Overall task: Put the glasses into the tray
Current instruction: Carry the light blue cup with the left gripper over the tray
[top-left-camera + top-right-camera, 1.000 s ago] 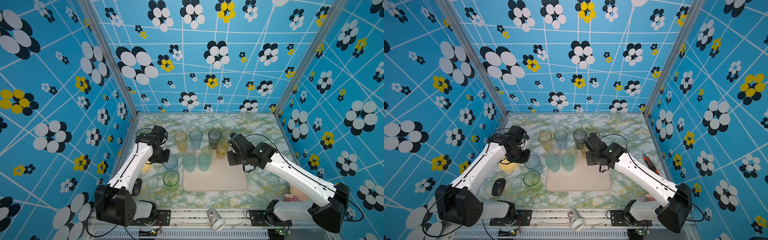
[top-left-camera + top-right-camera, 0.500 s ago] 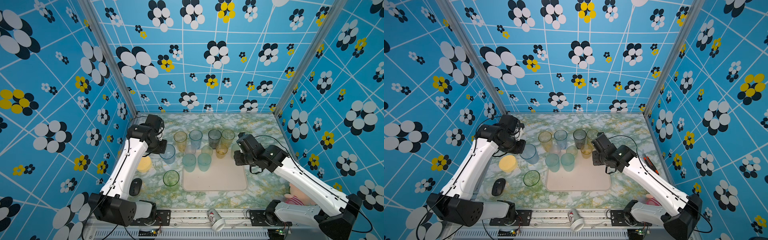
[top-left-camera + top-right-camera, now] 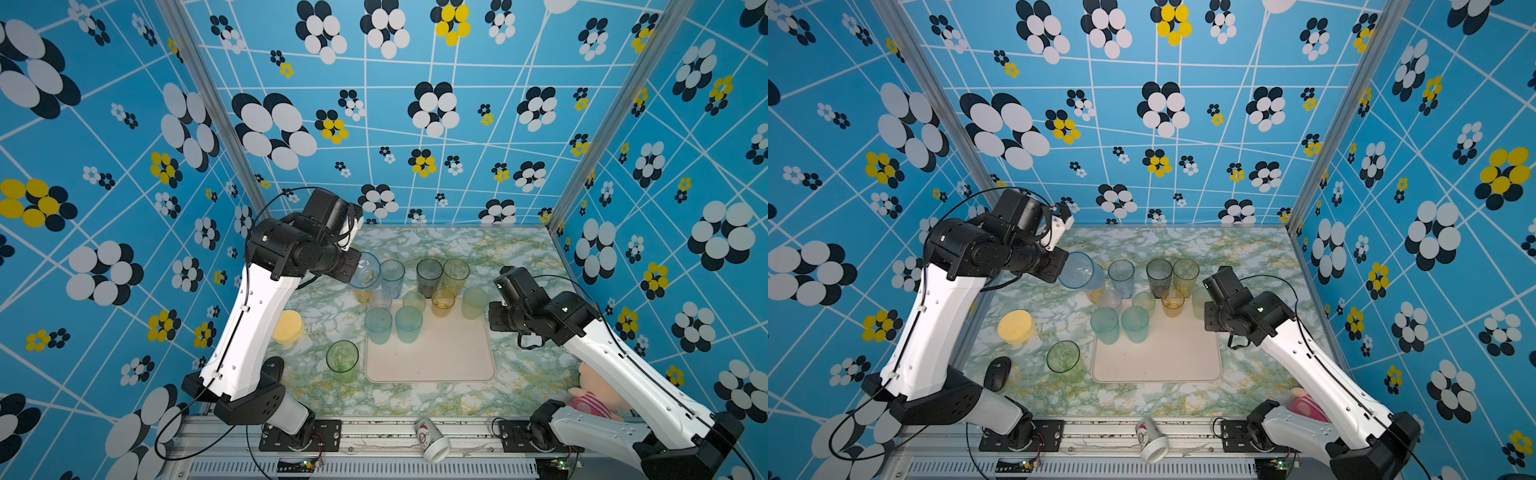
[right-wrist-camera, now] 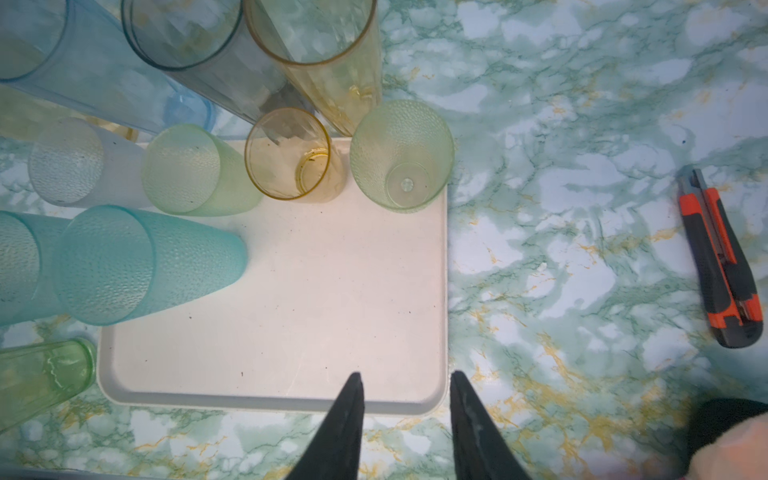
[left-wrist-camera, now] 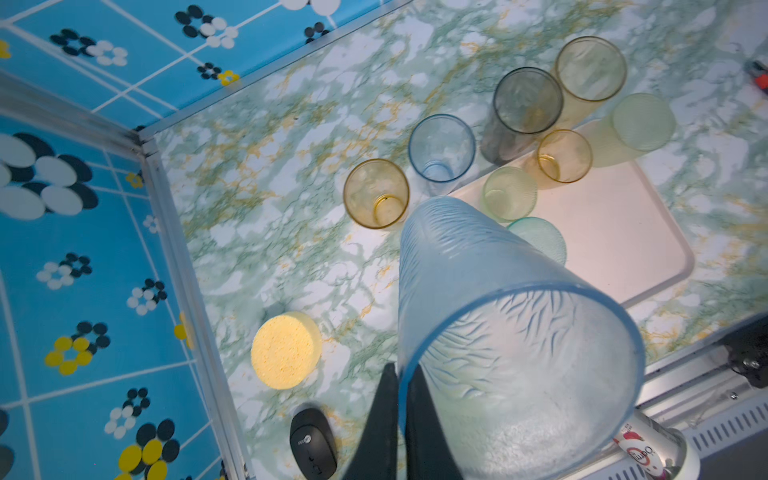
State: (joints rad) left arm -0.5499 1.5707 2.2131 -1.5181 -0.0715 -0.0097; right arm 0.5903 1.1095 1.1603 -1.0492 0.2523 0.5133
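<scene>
Clerk: Entry one, the large flat cream-pink rectangular tray with rounded corners (image 3: 436, 361)?
Checker: Lying mid-way across the green-veined marble-pattern table (image 3: 415, 399). Along its 12 o'clock edge a short pale-green translucent tumbler (image 3: 414, 300) and a short amber tumbler (image 3: 443, 301) are standing, with a taller pale-green dimpled tumbler (image 3: 473, 302) at the 1 o'clock corner. A teal dimpled tumbler (image 3: 408, 323) is standing at 11 o'clock. Whether the second teal tumbler (image 3: 378, 324) beside it is sitting inside the rim, I cannot tell

Clerk: Entry two, left gripper (image 5: 401, 370)?
Checker: Its black fingers (image 5: 382, 415) are pressing together on the rim of a frosted pale-blue translucent tumbler (image 5: 498, 332), one inside the wall, one outside. The tumbler is hanging tilted above the table, at 10 o'clock from the tray

Clerk: Entry three, right gripper (image 4: 405, 376)?
Checker: Jaws are standing partly apart, gripping nothing, hovering by the tray's 3 o'clock side

Clerk: Entry four, glasses off the tray?
Checker: A clear-green tumbler (image 3: 342, 359) is standing at 9 o'clock. A tall blue tumbler (image 3: 392, 276), a tall smoky-grey tumbler (image 3: 429, 274) and a tall amber-yellow tumbler (image 3: 456, 272) are standing at 12 o'clock, beyond the rim
</scene>
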